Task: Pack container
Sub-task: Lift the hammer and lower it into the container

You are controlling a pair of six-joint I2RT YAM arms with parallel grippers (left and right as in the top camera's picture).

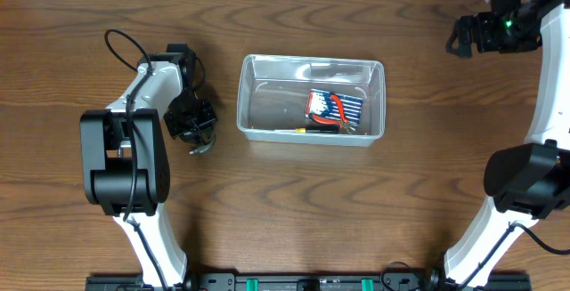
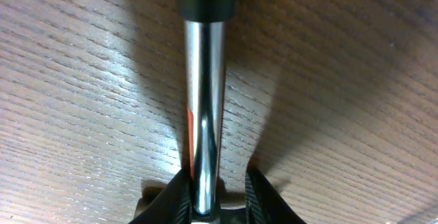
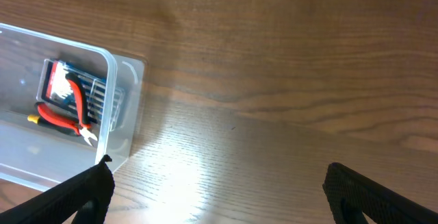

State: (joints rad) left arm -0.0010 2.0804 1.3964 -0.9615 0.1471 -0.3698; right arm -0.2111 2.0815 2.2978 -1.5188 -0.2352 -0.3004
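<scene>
The container point(image 1: 311, 63) sits in the middle of the table point(image 1: 267, 220), between the two arms, with its long sides running left to right. It is clear plastic with rounded corners and a rim. In its right half, toward the near wall, lies a blue and white pack point(image 1: 349, 106) with red-handled pliers point(image 1: 326, 113) on top of it. The right wrist view shows the same pack point(image 3: 58, 87) and pliers point(image 3: 68, 111) through the container's point(image 3: 126, 80) clear wall. There is a bit of yellow beside the plier handles, and I cannot tell what it is.

The left claw point(image 1: 198, 135) is low over the wood, just left of the container and apart from it. It is closing on a tool point(image 2: 205, 114) with a shiny round metal shaft and a black handle. In the left wrist view the two dark fingers point(image 2: 267, 203) stand on either side of the shaft, and the handle points away from the camera. Whether the tool touches the table is unclear.

The right claw point(image 1: 463, 37) is at the far right of the table, well away from the container. Its jaws stand wide apart with only bare wood between them, as the right wrist view point(image 3: 217, 183) shows.
</scene>
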